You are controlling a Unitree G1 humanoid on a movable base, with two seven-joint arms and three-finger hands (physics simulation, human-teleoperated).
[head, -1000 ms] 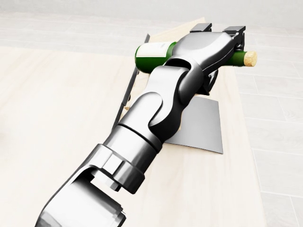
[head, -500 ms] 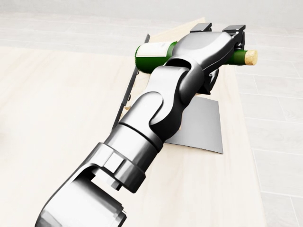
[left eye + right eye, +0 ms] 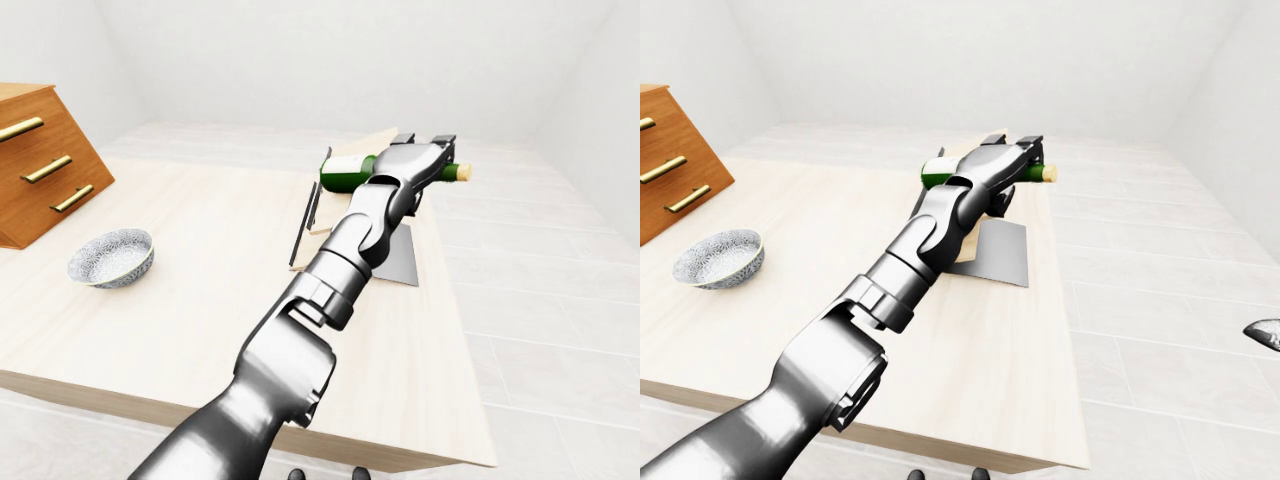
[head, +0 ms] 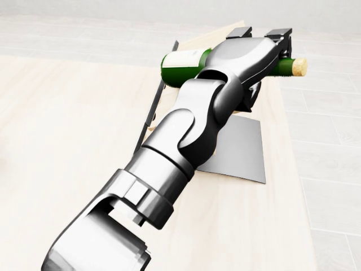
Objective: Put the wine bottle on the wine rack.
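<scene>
A green wine bottle (image 4: 179,68) with a white label and a cork (image 4: 299,66) lies on its side, cork toward the right of the head view. My left hand (image 4: 265,42) is shut round its body, and the forearm hides the middle of the bottle. The bottle sits over the wine rack (image 4: 240,149), which has a grey slanted plate, a thin dark plate (image 4: 153,110) and a pale wooden board behind. Whether the bottle touches the rack is hidden by the arm. At the right edge of the right-eye view a grey sliver (image 3: 1265,333) shows, perhaps my right hand.
A patterned bowl (image 3: 110,257) stands on the pale wooden table (image 3: 200,300) at the left. Further left is a wooden drawer chest (image 3: 45,165) with brass handles. The table's right edge (image 3: 455,320) runs just past the rack, with tiled floor beyond.
The left hand and the bottle have crept very slightly up and to the right in the head view. Nothing else has moved.
</scene>
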